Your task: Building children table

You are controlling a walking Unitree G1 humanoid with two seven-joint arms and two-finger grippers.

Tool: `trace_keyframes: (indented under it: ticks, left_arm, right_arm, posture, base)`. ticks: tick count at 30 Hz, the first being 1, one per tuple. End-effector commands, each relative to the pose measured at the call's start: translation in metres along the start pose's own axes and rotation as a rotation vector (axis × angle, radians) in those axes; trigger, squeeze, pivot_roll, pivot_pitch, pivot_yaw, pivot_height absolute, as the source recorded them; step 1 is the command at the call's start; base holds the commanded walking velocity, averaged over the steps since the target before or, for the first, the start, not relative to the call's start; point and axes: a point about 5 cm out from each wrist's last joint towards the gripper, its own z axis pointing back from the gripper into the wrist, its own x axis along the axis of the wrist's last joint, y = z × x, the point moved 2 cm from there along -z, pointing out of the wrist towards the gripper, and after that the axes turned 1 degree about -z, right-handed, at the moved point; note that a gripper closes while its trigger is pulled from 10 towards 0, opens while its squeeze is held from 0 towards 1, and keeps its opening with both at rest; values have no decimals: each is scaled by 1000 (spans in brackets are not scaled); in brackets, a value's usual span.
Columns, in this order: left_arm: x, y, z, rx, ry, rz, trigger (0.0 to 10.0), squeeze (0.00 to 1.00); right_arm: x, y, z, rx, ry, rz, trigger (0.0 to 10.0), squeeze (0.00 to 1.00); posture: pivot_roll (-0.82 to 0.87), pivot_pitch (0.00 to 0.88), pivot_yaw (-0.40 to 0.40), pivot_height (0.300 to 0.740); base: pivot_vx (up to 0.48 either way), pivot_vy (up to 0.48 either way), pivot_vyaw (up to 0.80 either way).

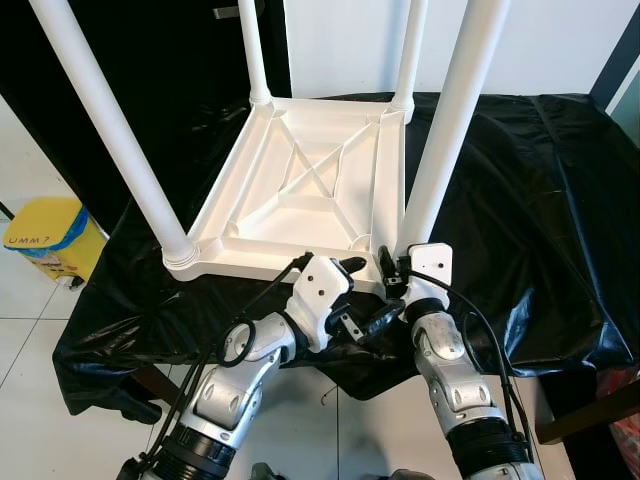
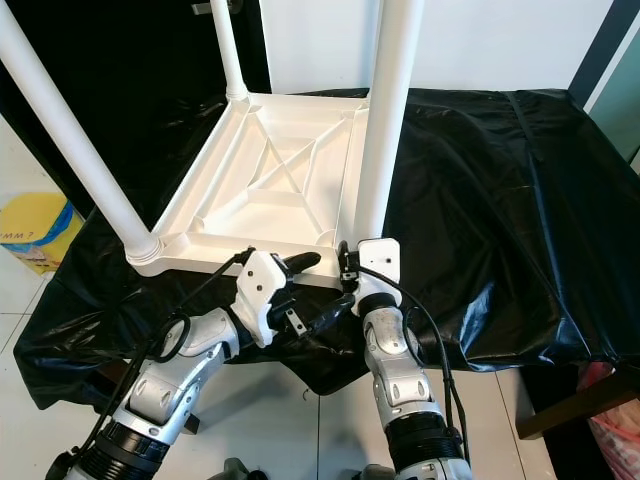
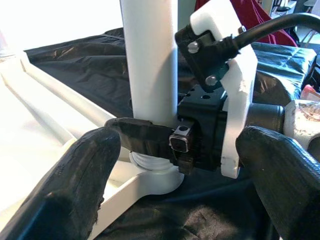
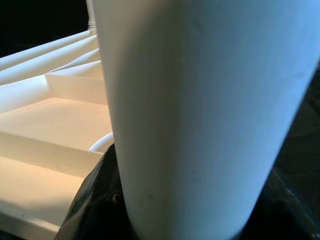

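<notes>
Left eye view: A white children's table [image 1: 300, 190] is seen upside down at centre frame on a desk [image 1: 520, 200] draped in black sheeting, its four white legs rising toward the top edge. The near right leg [image 1: 445, 130] is gripped at its base, lower centre, by the right end effector [image 1: 392, 268]. The left end effector [image 1: 352, 292] is held just beside it, at the table's near edge. A yellow bin [image 1: 45, 235] is seen on the tiled floor at far left.

Right eye view: The same scene is shown, with the near right leg [image 2: 385, 110] standing in its corner socket and the right end effector [image 2: 348, 262] closed round its foot.

Left wrist view: The left end effector's fingers [image 3: 65, 190] are spread wide apart, nothing between them touched. Beyond them, at centre, the right end effector [image 3: 150, 140] is seen pinching the leg [image 3: 150, 60] just above its threaded collar.

Right wrist view: The leg [image 4: 200, 115] is seen very close, pressed between the right end effector's dark fingers [image 4: 95, 200] at the lower edge; the table's ribbed underside [image 4: 50, 120] lies at left.
</notes>
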Motion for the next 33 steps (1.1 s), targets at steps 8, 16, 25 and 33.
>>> trace_keyframes:
  ticks: [8,16,25,33]
  left_arm:
    - [-2,0,3,12,5,0,10000,0]
    - [-1,2,4,23,5,0,10000,0]
    - [-1,4,4,9,8,-4,10000,0]
    - [-1,0,4,-39,14,8,10000,0]
  right_arm:
    - [-9,1,8,90,26,-5,10000,0]
    - [8,-17,17,200,-44,15,10000,1000]
    - [15,-42,18,349,-36,64,10000,0]
    - [16,-47,11,461,0,100,10000,0]
  posture:
    - [-111,56,11,740]
    - [-115,65,15,740]
    - [-126,71,36,740]
    - [-129,64,47,740]
  base:
    - [0,0,0]
    - [0,0,0]
    - [0,0,0]
    - [0,0,0]
